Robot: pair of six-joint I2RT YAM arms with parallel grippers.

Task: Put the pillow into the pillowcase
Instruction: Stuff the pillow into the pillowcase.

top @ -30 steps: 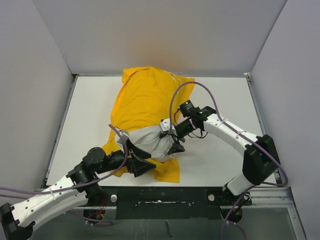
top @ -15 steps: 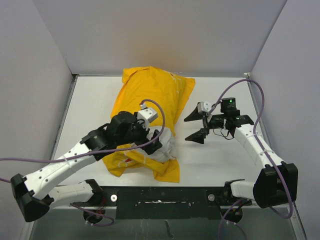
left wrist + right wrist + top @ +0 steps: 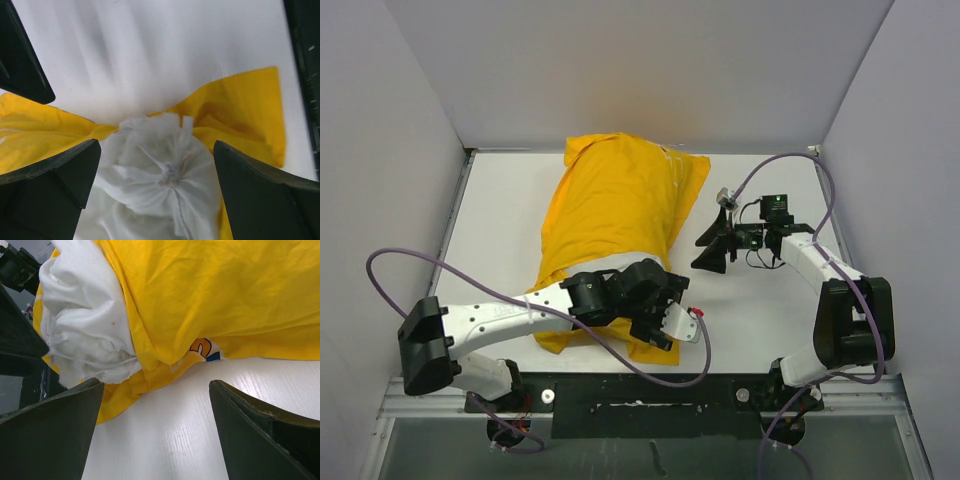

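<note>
The yellow pillowcase (image 3: 610, 205) lies stuffed and diagonal across the middle of the table. The white pillow (image 3: 606, 267) pokes out of its near mouth. In the left wrist view the pillow's bunched end (image 3: 162, 175) sits between my left gripper's (image 3: 156, 147) open fingers, with yellow pillowcase (image 3: 240, 110) cloth around it. Seen from above, that left gripper (image 3: 655, 305) is at the sack's near end. My right gripper (image 3: 712, 245) stands open over bare table, right of the sack. Its wrist view shows the pillow (image 3: 80, 315) bulging from the pillowcase (image 3: 210, 295) ahead of the right gripper (image 3: 156, 390).
Grey walls close in the white table (image 3: 760, 310) on the left, back and right. A black rail (image 3: 650, 388) runs along the near edge. The left arm's purple cable (image 3: 390, 270) loops over the table's left side.
Both grippers have let go of the sack's mouth and opened wide. The right one pulled back to the right. The left arm swung round to the sack's near end.
</note>
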